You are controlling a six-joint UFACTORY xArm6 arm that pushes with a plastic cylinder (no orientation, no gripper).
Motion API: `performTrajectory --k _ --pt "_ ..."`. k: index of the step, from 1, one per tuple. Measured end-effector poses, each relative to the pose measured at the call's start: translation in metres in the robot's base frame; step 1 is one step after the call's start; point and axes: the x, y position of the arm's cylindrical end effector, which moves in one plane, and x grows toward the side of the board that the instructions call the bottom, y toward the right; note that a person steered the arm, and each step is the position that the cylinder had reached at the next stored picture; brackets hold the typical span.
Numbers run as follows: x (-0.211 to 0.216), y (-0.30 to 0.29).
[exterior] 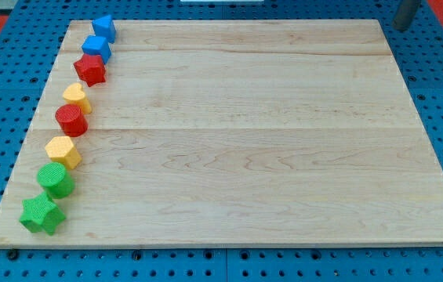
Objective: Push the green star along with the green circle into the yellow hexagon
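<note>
Wooden board (268, 141), eight blocks down view's left edge. Near done: green star (41, 214) touching green circle (56, 179), circle just under yellow hexagon (63, 151), contact unclear. Two green, two yellow, two red, two blue. Rod at top right; my tip (401, 27) well apart from blocks, no jaws to judge.
</note>
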Motion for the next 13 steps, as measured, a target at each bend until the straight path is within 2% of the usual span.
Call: performTrajectory --k 1,2,4,5,6,8,9,10,13 --pt "0.039 -0.006" --pt "0.145 -0.086" --pt "0.290 -0.309" --pt "0.398 -0.369" --pt "0.406 -0.385" --pt "0.407 -0.571" --pt "0.406 -0.599" --pt "0.391 -0.584" --pt "0.380 -0.587"
